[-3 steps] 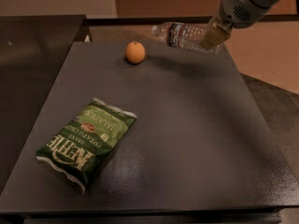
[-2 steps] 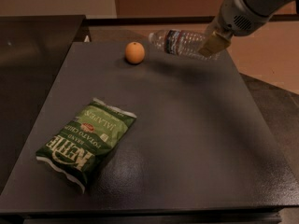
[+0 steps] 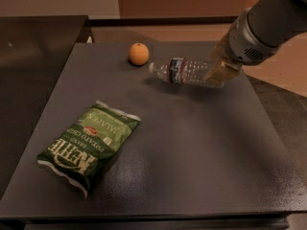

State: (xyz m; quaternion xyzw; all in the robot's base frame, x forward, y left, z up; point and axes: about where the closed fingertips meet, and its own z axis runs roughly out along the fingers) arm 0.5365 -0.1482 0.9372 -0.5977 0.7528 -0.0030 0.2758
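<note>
Chip bag: a green chip bag (image 3: 88, 145) lies flat at the near left of the table, its long side running from the near-left corner toward the middle, well apart from everything else.
Table: a dark, matte table (image 3: 201, 166) carries all three things.
Water bottle: a clear water bottle (image 3: 184, 72) is at the far right of the table, on its side, with a soft shadow just beneath it (so it seems to hang slightly above the surface rather than rest on it).
Long axis: it runs nearly left to right, with the cap end pointing left and slightly far and the base end pointing right, into the gripper.
Gripper: the gripper (image 3: 219, 70) is at the far right, opening about the bottle's base end; the bottle's body reaches out to the left of it.
Orange: an orange (image 3: 138, 53) sits at the far middle, just beside the bottle's cap and a little farther back, not touching it.
Arm: the grey arm (image 3: 261, 30) comes down from the upper right and is cut off by the frame's edge.
Hidden: the bottle's base is covered by the fingers, and whether its underside touches the table cannot be told for sure.
</note>
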